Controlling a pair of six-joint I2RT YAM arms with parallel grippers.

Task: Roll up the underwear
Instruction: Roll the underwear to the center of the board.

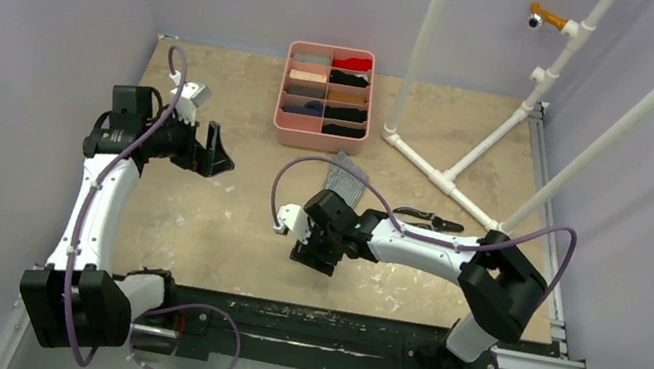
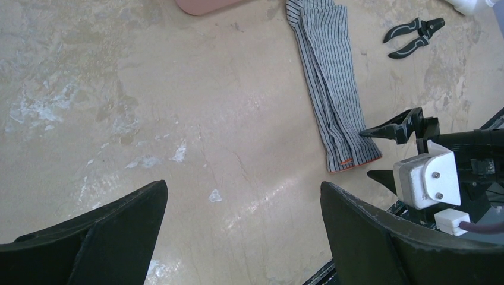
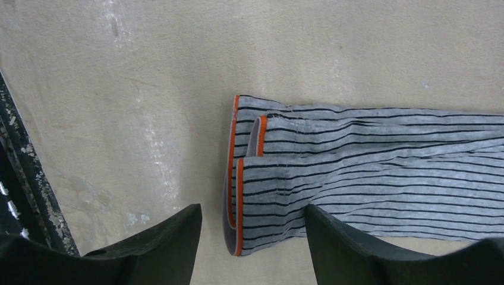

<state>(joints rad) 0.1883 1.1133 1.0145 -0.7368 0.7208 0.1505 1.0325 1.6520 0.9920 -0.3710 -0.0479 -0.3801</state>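
The grey striped underwear [image 1: 345, 176] lies on the table folded into a long narrow strip, its orange-red edge at the near end [image 3: 238, 178]. My right gripper [image 3: 252, 211] hangs low over that end. Its jaws stand apart, with the orange edge between them. One fingertip [image 3: 321, 219] overlaps the cloth and the other fingertip [image 3: 187, 217] is over bare table. In the top view the right gripper [image 1: 315, 256] covers the strip's near end. My left gripper [image 1: 217, 153] hovers wide open over bare table at the left, and from it I see the underwear [image 2: 333, 89] and the right gripper [image 2: 386, 153].
A pink divided tray [image 1: 320, 133] with rolled cloth items stands at the back centre. Black-handled pliers [image 1: 428, 221] lie right of the strip. A white pipe frame [image 1: 451, 178] stands at the back right. Purple walls close in the sides.
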